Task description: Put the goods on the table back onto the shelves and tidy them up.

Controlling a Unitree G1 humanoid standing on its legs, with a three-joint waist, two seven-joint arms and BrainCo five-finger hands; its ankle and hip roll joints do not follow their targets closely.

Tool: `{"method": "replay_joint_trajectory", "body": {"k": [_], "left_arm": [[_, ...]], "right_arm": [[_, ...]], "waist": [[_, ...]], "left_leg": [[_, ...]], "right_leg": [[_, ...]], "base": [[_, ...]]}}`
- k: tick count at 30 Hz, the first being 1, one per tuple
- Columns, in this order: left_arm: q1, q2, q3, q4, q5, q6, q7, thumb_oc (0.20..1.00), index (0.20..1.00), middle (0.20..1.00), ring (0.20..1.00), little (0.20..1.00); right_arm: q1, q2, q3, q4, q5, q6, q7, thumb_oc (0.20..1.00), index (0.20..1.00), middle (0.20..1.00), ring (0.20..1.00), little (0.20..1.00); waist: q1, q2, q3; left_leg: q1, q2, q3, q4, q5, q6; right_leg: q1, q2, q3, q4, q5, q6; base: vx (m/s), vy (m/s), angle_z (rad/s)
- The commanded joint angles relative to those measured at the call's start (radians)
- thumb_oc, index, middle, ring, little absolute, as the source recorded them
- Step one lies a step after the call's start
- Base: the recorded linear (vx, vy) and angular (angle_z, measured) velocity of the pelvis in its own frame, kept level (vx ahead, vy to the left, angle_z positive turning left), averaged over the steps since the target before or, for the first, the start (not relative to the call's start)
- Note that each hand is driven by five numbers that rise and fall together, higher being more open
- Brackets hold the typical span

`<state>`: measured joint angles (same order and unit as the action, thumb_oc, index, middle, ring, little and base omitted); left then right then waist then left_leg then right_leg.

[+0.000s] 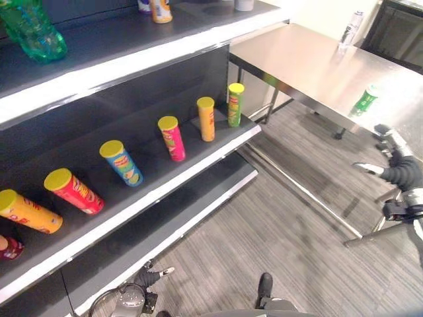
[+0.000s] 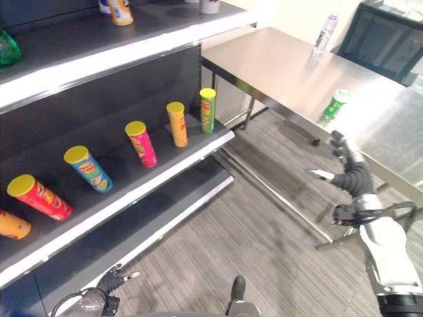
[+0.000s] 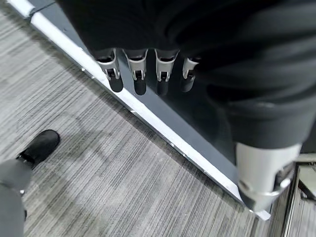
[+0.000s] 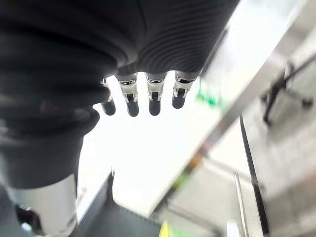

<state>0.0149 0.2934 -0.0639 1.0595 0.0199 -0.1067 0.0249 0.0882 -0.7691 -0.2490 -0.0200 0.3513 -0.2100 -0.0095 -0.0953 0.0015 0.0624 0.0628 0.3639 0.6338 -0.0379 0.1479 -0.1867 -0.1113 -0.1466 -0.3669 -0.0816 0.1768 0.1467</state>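
We saw the green can (image 2: pixel 334 105) standing upright on the steel table (image 2: pixel 277 72), near its front edge; it was slim and bright green with a paler green lid and some white print we could not make out. A clear plastic bottle (image 2: pixel 323 32) stood farther back on the same table, well apart from the can.

Our right hand (image 2: pixel 350 173) hung in front of the table edge, higher than the table top and short of the can without touching it, its fingers (image 4: pixel 154 98) spread and fairly straight, the thumb held apart, nothing in its grasp. Our left hand (image 3: pixel 143 74) showed low by the bottom shelf (image 3: pixel 163 131), above the grey floor, its fingers relaxed and apart, holding nothing.

On the middle shelf (image 1: pixel 165 191) a row of chip tubes with yellow lids stood spaced apart: a green tube (image 1: pixel 234 104) at the end nearest the table, then an orange tube (image 1: pixel 206 119), a pink tube (image 1: pixel 172 138), a blue tube (image 1: pixel 121 162), a red tube (image 1: pixel 73 189) and a yellow tube (image 1: pixel 26 211). On the top shelf stood a green bottle (image 1: pixel 32 30).
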Motion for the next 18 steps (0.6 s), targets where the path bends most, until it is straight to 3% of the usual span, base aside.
{"method": "replay_joint_trajectory", "body": {"k": [1,2,3,4,5,6,9,11,13,15,16,18], "left_arm": [[-0.044,0.048,-0.021,-0.024,-0.002,-0.015,-0.003,1.000,1.000,1.000,1.000,1.000],[-0.047,0.048,-0.023,-0.036,-0.009,-0.015,-0.001,1.000,1.000,1.000,1.000,1.000],[-0.047,0.048,-0.023,-0.036,-0.009,-0.015,-0.001,1.000,1.000,1.000,1.000,1.000],[-0.047,0.051,-0.030,-0.065,-0.017,-0.016,-0.002,1.000,1.000,1.000,1.000,1.000],[-0.047,0.051,-0.030,-0.065,-0.018,-0.016,-0.002,1.000,1.000,1.000,1.000,1.000],[-0.024,0.050,-0.040,-0.090,-0.022,-0.018,-0.010,1.000,1.000,1.000,1.000,1.000],[-0.002,0.047,-0.062,-0.097,-0.038,-0.022,-0.021,1.000,1.000,1.000,1.000,1.000],[-0.008,0.045,-0.078,-0.080,-0.041,-0.025,-0.024,1.000,1.000,1.000,1.000,1.000],[-0.013,0.042,-0.090,-0.070,-0.037,-0.025,-0.027,1.000,1.000,1.000,1.000,1.000],[-0.015,0.038,-0.094,-0.062,-0.036,-0.024,-0.028,1.000,1.000,1.000,1.000,1.000],[-0.028,0.034,-0.100,-0.042,-0.031,-0.026,-0.027,1.000,1.000,1.000,1.000,1.000],[-0.035,0.030,-0.096,-0.028,-0.028,-0.023,-0.026,1.000,1.000,1.000,1.000,1.000]], "right_arm": [[-0.023,-0.011,-0.091,-0.089,-0.032,-0.067,-0.063,1.000,1.000,1.000,1.000,1.000],[-0.021,-0.011,-0.097,-0.088,-0.037,-0.068,-0.074,1.000,1.000,1.000,1.000,1.000],[-0.021,-0.011,-0.097,-0.088,-0.037,-0.068,-0.074,1.000,1.000,1.000,1.000,1.000],[-0.029,-0.017,-0.104,-0.092,-0.047,-0.071,-0.085,1.000,1.000,1.000,1.000,1.000],[-0.029,-0.017,-0.104,-0.092,-0.047,-0.071,-0.085,1.000,1.000,1.000,1.000,1.000],[-0.046,-0.031,-0.090,-0.090,-0.058,-0.071,-0.089,1.000,1.000,1.000,1.000,1.000],[-0.076,-0.052,-0.085,-0.069,-0.066,-0.073,-0.100,1.000,1.000,1.000,1.000,1.000],[-0.098,-0.060,-0.089,-0.056,-0.072,-0.081,-0.115,1.000,1.000,1.000,1.000,1.000],[-0.126,-0.068,-0.079,-0.052,-0.090,-0.085,-0.134,1.000,1.000,1.000,1.000,1.000],[-0.132,-0.068,-0.072,-0.054,-0.099,-0.085,-0.140,1.000,1.000,1.000,1.000,1.000],[-0.149,-0.072,-0.061,-0.043,-0.111,-0.084,-0.156,1.000,1.000,1.000,1.000,1.000],[-0.164,-0.074,-0.052,-0.043,-0.121,-0.082,-0.164,1.000,1.000,1.000,1.000,1.000]], "waist": [[-0.014,-0.017,0.029],[-0.013,-0.013,0.033],[-0.013,-0.013,0.033],[-0.003,-0.016,0.050],[-0.004,-0.015,0.050],[0.022,-0.034,0.062],[0.068,-0.047,0.087],[0.084,-0.044,0.096],[0.102,-0.032,0.107],[0.117,-0.026,0.111],[0.138,-0.016,0.124],[0.156,0.001,0.129]], "left_leg": [[0.036,0.068,-0.016,0.059,-0.007,-0.064],[0.032,0.080,-0.042,0.083,0.027,-0.066],[0.032,0.080,-0.042,0.084,0.027,-0.066],[0.004,0.077,-0.127,0.151,0.052,-0.038],[0.000,0.078,-0.131,0.156,0.050,-0.038],[-0.044,-0.017,-0.312,0.210,-0.047,0.022],[-0.089,-0.155,-0.522,0.231,-0.180,0.064],[-0.131,-0.216,-0.580,0.210,-0.182,0.068],[-0.199,-0.279,-0.604,0.170,-0.142,0.082],[-0.216,-0.296,-0.598,0.145,-0.119,0.084],[-0.289,-0.338,-0.589,0.110,-0.086,0.080],[-0.335,-0.358,-0.567,0.074,-0.050,0.074]], "right_leg": [[0.015,0.017,0.037,0.149,-0.238,0.070],[0.019,0.034,0.054,0.160,-0.253,0.058],[0.019,0.035,0.054,0.160,-0.254,0.058],[0.021,0.067,0.075,0.175,-0.261,0.022],[0.020,0.067,0.074,0.176,-0.261,0.022],[0.032,0.080,0.137,0.177,-0.269,0.005],[0.067,0.109,0.246,0.167,-0.283,-0.014],[0.077,0.130,0.286,0.158,-0.282,-0.022],[0.094,0.165,0.319,0.154,-0.283,-0.023],[0.106,0.177,0.337,0.157,-0.290,-0.023],[0.135,0.208,0.359,0.161,-0.310,-0.030],[0.168,0.244,0.387,0.161,-0.333,-0.038]], "base": [[0.11,-0.245,-0.15],[0.08,-0.151,-0.25],[0.05,-0.278,-0.37],[0.01,-0.212,-0.33],[0.08,-0.331,-0.63],[0.12,-0.178,-0.67],[0.13,-0.166,-1.54],[0.11,-0.095,-1.05],[0.14,-0.096,-1.33],[0.15,-0.067,-1.65],[0.22,-0.087,-1.12],[0.29,-0.087,-0.25]]}}
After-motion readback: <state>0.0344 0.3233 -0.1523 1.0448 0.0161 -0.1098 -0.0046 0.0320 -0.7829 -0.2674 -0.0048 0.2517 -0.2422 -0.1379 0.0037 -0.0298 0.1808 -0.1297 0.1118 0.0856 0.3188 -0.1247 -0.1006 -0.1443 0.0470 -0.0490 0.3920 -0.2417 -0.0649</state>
